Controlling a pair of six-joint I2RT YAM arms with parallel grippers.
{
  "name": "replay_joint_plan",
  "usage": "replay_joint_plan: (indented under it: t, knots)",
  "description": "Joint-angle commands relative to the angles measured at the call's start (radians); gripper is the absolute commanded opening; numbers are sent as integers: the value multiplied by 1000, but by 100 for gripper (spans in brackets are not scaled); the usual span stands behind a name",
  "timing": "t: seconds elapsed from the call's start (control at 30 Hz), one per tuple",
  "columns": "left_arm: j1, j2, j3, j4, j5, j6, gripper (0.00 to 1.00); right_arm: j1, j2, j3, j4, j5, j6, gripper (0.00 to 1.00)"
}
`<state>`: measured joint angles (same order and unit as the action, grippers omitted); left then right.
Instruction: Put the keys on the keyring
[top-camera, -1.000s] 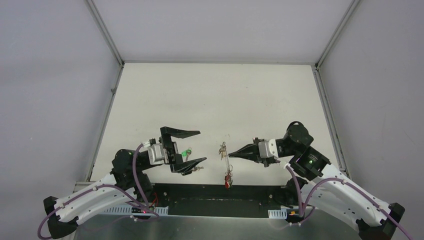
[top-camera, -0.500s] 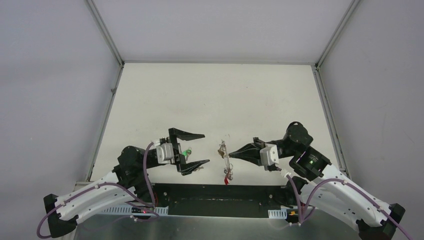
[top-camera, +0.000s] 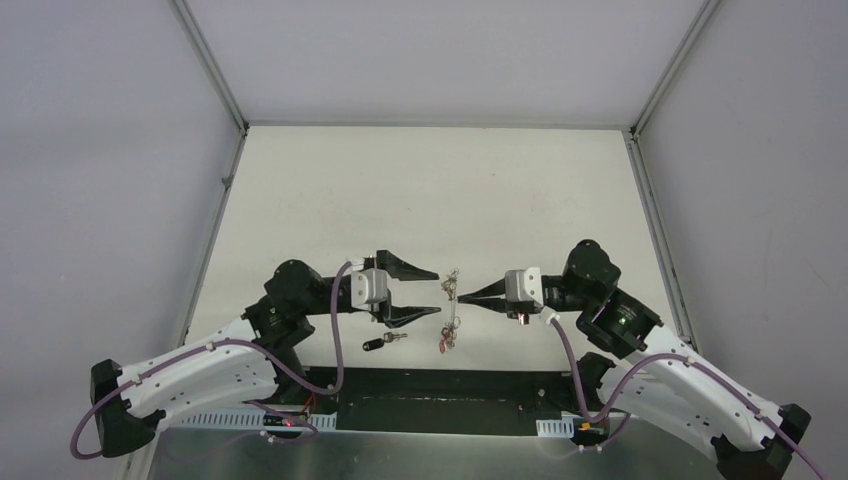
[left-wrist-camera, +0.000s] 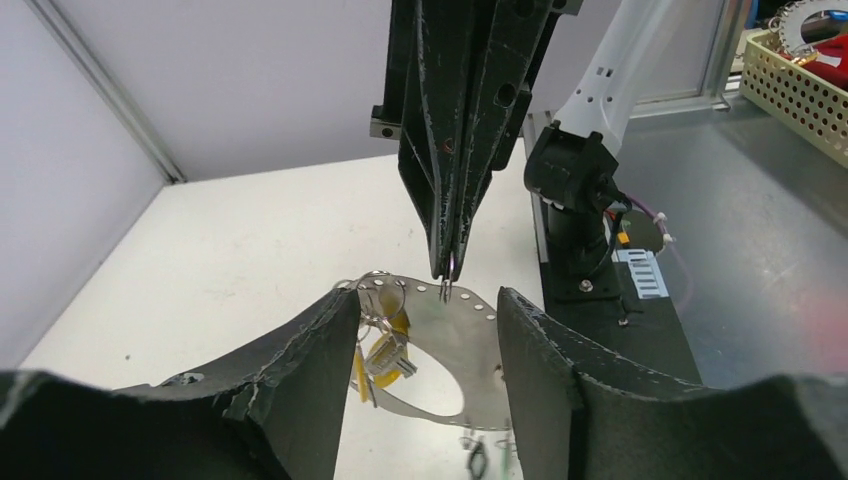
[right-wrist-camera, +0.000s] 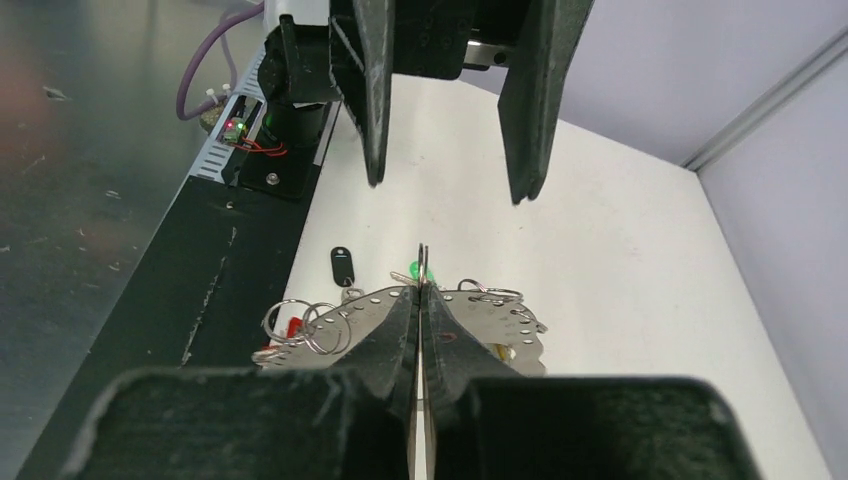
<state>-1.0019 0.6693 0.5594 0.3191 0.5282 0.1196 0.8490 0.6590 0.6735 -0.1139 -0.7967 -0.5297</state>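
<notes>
The keyring (top-camera: 451, 310) hangs above the table's near middle, a flat grey ring with small split rings and red and yellow keys on it. My right gripper (top-camera: 458, 297) is shut on its upper rim; the pinch shows in the right wrist view (right-wrist-camera: 422, 285). The left gripper (top-camera: 428, 291) is open, and its two fingers are just short of the keyring (left-wrist-camera: 450, 320). On the table below the left fingers lies the black-capped key (top-camera: 378, 344), also in the right wrist view (right-wrist-camera: 342, 265). A green-capped key (right-wrist-camera: 412, 272) peeps out behind the right fingertips.
A black base strip (top-camera: 430, 400) runs along the near table edge between the arm bases. Grey walls close in the white table (top-camera: 430, 190) on three sides. A yellow mesh basket (left-wrist-camera: 800, 70) stands beyond the table.
The left arm has swung right to the keyring and its jaws have narrowed just short of it. The right gripper has carried the keyring slightly away from the near table edge. The black key now lies uncovered.
</notes>
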Motion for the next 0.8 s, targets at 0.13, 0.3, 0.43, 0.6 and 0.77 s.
replay_joint_plan:
  t: [0.13, 0.3, 0.43, 0.6, 0.77]
  knots:
    - [-8, 79, 67, -10, 37, -2, 46, 6, 19, 55, 52, 83, 204, 0]
    - [-8, 105, 66, 8, 44, -6, 33, 5, 18, 51, 69, 89, 235, 0]
    - [-8, 132, 69, 5, 48, -8, 30, 6, 20, 52, 70, 82, 242, 0]
    - [-9, 157, 82, 7, 57, -5, 27, 5, 20, 52, 64, 82, 241, 0]
    - [-9, 176, 96, 11, 62, -8, 22, 5, 29, 58, 51, 76, 235, 0]
